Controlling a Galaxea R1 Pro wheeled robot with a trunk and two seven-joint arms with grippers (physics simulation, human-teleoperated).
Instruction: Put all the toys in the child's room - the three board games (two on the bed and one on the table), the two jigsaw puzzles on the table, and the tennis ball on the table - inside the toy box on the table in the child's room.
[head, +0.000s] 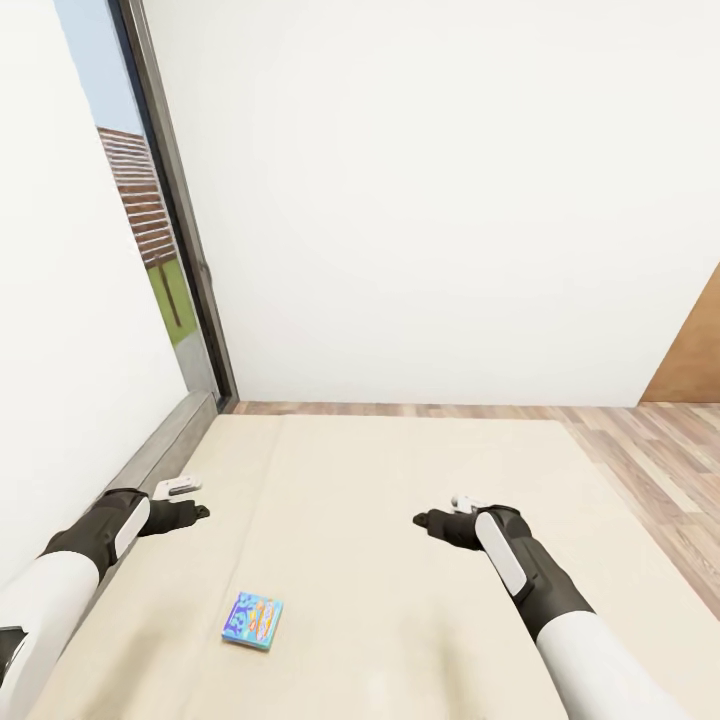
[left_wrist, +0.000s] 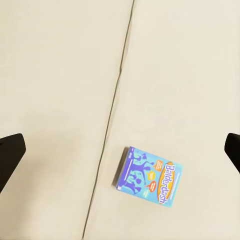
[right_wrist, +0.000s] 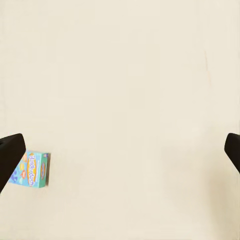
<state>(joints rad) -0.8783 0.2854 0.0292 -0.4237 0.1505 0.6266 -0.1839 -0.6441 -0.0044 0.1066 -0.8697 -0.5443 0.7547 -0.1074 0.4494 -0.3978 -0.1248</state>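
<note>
So it looks like we're at the bed (head: 400, 520) stage, going for the blue board game (head: 252, 621) lying flat on the mattress, between the two arms but nearer the left gripper (head: 190, 500). Both sets of fingers are spread wide and holding nothing, left (left_wrist: 10, 150) and right gripper (head: 435, 520) alike. Next I'd lower the left one over the box; nothing's blocking it, just the window frame (head: 185, 250) and wall off to the left

White wall (head: 430, 200) straight ahead; tall grey-framed window (head: 165, 250) left of it; wood-plank floor (head: 640, 450) along its base; brown door (head: 695, 360) at right.
</note>
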